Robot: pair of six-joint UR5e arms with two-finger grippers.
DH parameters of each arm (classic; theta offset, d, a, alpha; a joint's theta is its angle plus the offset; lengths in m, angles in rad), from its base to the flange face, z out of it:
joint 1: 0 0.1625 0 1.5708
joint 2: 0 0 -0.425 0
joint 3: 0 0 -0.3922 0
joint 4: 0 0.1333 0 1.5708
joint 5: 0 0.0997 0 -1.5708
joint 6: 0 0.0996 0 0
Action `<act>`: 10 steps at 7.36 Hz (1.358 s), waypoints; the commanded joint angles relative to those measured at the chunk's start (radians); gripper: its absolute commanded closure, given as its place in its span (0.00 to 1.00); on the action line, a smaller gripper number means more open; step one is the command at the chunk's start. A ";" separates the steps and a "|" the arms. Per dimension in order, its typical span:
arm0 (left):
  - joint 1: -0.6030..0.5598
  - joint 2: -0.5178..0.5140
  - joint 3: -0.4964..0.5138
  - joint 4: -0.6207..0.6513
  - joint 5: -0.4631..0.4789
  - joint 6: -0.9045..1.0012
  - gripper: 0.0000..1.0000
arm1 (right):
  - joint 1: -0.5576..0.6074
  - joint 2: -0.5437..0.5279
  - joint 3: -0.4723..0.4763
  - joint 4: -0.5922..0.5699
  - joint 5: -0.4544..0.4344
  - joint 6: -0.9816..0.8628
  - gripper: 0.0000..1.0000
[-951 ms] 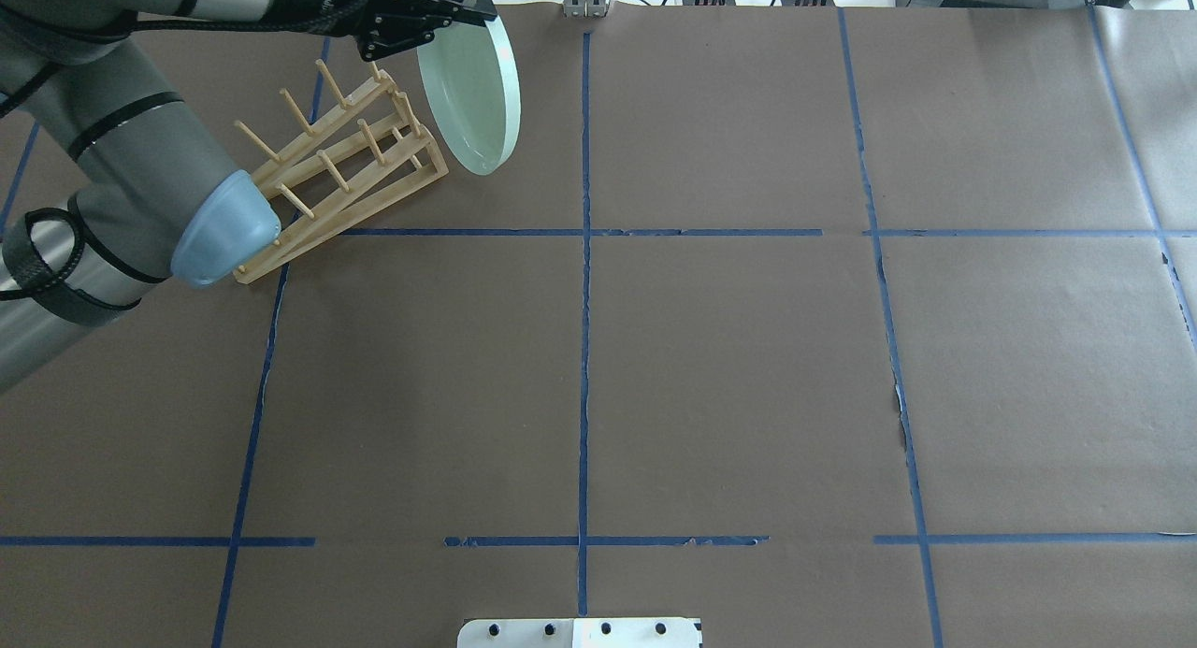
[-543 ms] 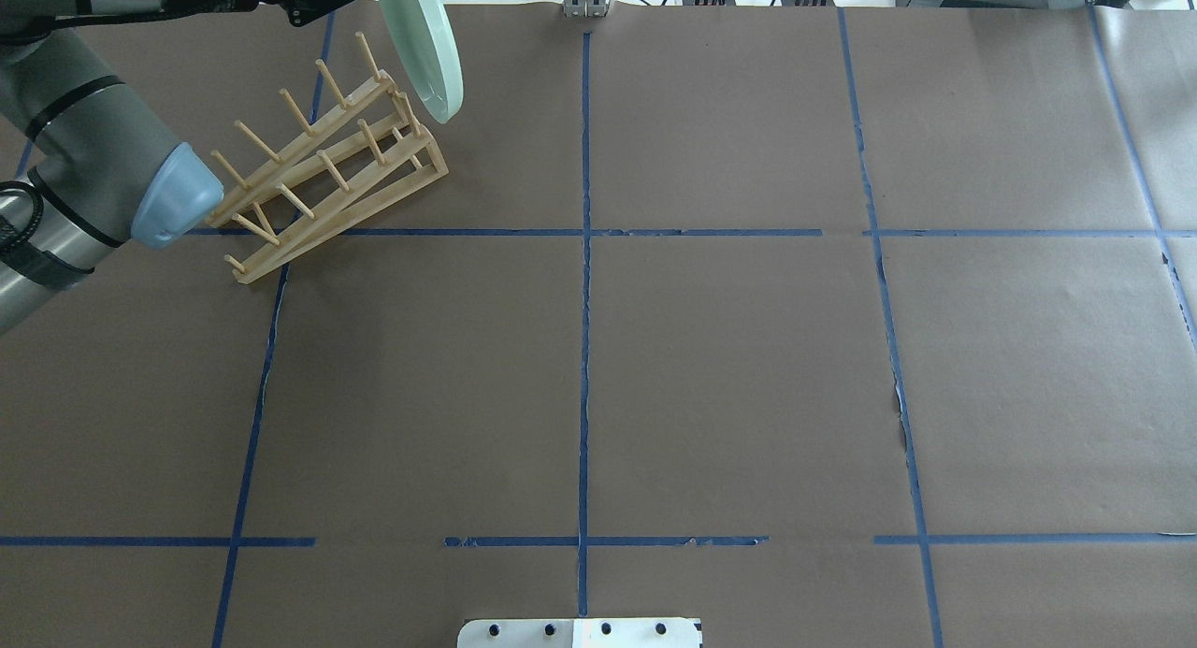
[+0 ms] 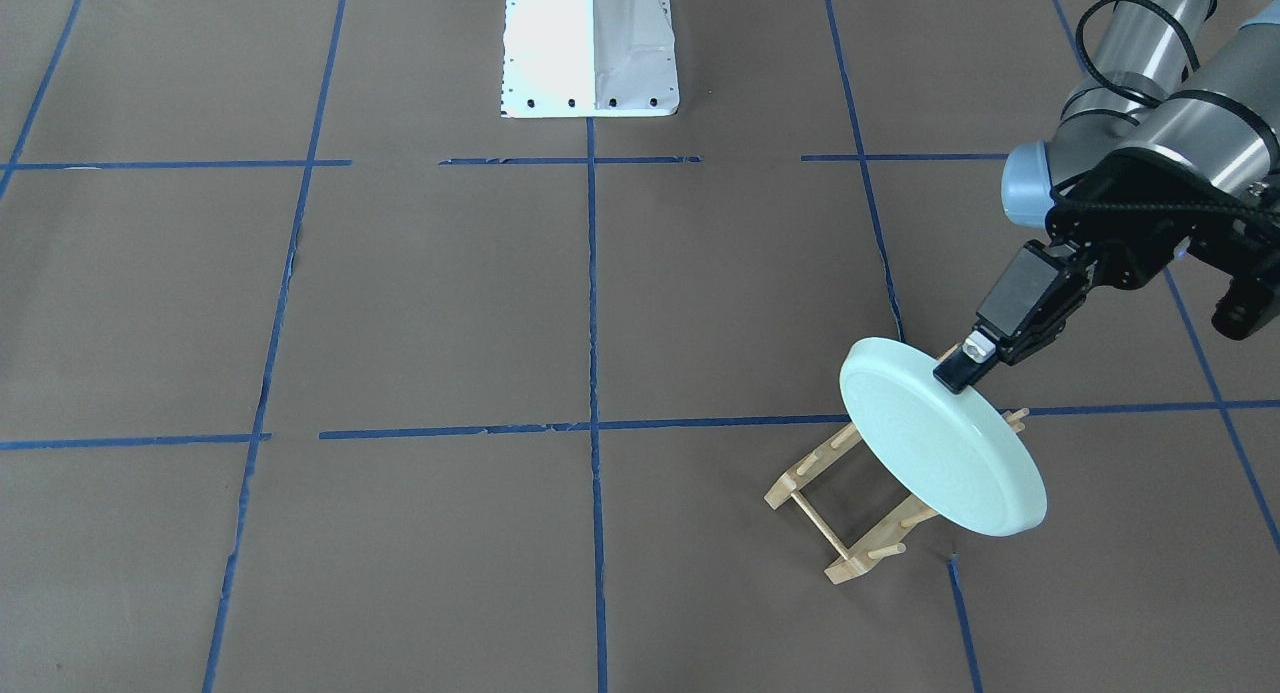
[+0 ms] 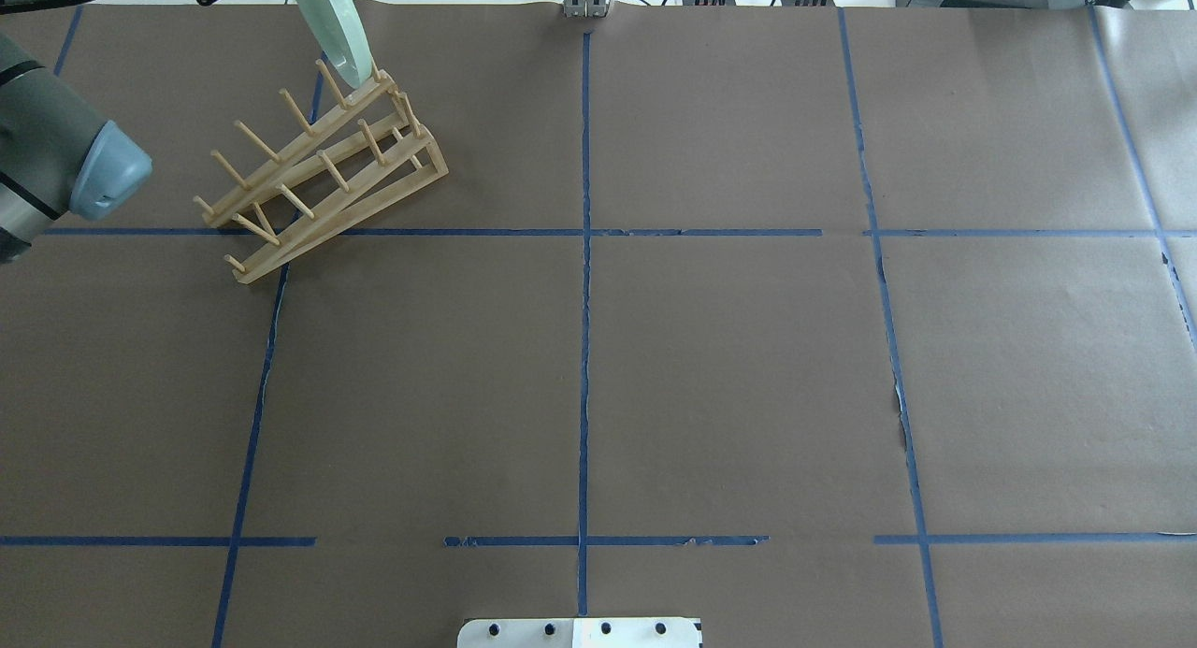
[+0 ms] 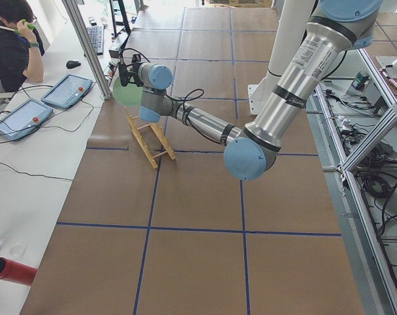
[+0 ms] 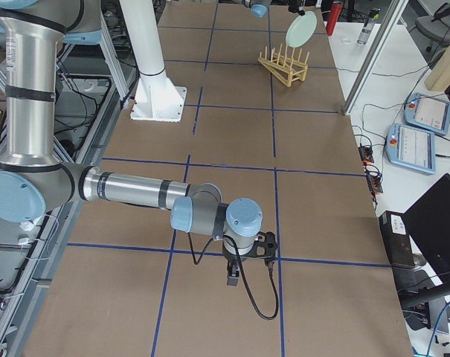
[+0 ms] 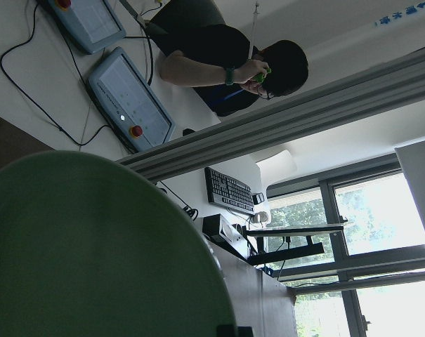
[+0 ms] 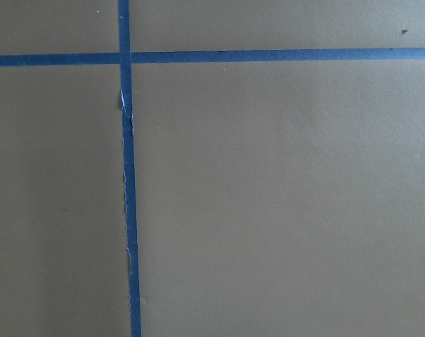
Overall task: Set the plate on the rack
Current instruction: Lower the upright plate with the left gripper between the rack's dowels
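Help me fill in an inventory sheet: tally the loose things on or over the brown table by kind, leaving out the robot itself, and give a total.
plate: 1
rack: 1
Total: 2

Brown paper-covered table lies open around the light wooden pegged rack. Tilted round mint-green plate blocks access from above.
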 commanded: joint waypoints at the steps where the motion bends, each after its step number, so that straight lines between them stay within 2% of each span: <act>1: 0.004 0.000 0.042 -0.013 0.023 0.001 1.00 | -0.001 0.000 0.000 0.000 0.000 0.000 0.00; 4: 0.068 -0.006 0.061 -0.011 0.107 0.001 1.00 | 0.001 0.000 0.000 0.000 0.000 0.000 0.00; 10: 0.135 0.003 0.125 -0.010 0.138 0.065 1.00 | 0.001 0.000 0.000 0.000 0.000 0.000 0.00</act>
